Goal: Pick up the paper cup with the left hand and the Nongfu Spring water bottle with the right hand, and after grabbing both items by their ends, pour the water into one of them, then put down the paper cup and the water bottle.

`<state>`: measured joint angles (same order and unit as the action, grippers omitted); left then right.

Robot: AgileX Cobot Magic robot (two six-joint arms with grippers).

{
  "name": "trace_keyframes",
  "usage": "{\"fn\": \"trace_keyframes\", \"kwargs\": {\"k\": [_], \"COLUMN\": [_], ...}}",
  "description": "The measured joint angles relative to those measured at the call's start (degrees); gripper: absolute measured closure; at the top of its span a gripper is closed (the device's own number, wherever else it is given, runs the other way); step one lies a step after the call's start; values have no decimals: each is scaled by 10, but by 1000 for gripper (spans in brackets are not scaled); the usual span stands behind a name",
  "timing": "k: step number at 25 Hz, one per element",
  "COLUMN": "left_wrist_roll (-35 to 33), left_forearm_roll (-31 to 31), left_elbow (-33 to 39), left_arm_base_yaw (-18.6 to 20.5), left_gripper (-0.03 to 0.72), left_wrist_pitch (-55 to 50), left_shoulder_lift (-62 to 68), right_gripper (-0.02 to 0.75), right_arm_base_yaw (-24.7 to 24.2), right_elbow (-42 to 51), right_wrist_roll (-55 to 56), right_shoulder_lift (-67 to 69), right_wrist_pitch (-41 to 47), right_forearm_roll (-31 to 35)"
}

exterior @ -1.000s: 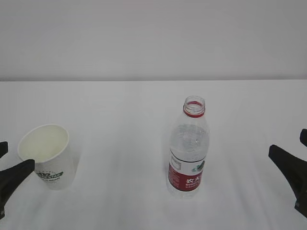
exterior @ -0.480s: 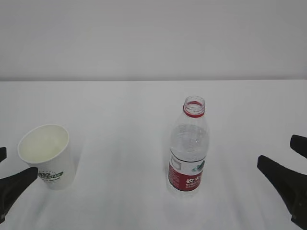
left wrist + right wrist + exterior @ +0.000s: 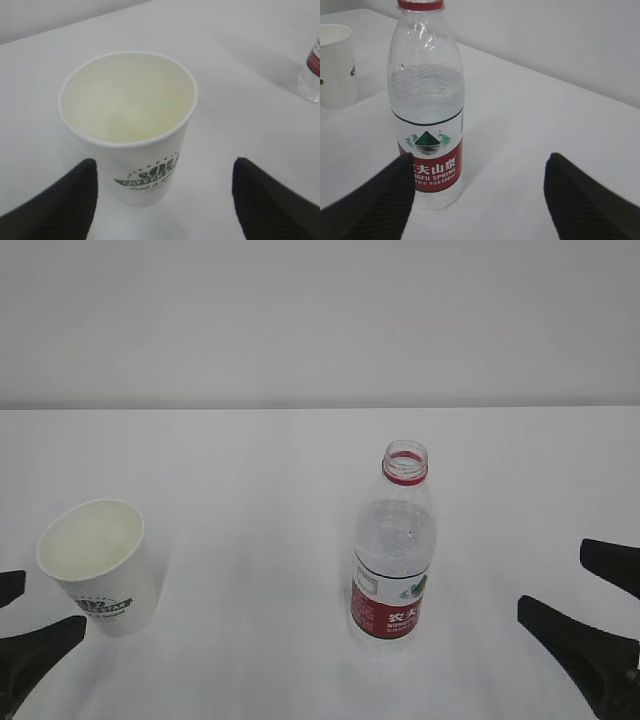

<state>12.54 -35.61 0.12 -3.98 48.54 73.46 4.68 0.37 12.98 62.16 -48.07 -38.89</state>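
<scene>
Your left gripper [image 3: 162,192] sits low beside the paper cup [image 3: 100,566] at table left, jaws spread wide, holding nothing. Your right gripper [image 3: 479,192] is low too, gaping and empty, near the Nongfu Spring water bottle [image 3: 393,548] standing mid-table. Both arms are cut off at the frame edges; only the fingertips [image 3: 35,648] show.

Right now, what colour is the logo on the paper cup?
Dark green, printed on the white wall of the paper cup; the left wrist view shows it best.
</scene>
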Motion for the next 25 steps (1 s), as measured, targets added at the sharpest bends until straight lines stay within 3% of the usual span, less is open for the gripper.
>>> {"fn": "trace_keyframes", "kwargs": {"k": [11,25], "left_wrist_roll": [2,-79], "left_forearm_roll": [5,69], "left_elbow": [0,-6], "left_arm_base_yaw": [0,0], "left_gripper": [78,78], "left_wrist_pitch": [-12,168], "left_shoulder_lift": [43,260], "right_gripper": [143,146], "right_arm_base_yaw": [0,0], "right_elbow": [0,0], "right_wrist_roll": [3,4], "right_shoulder_lift": [0,0], "right_wrist_pitch": [0,0], "right_forearm_roll": [-1,-1]}}
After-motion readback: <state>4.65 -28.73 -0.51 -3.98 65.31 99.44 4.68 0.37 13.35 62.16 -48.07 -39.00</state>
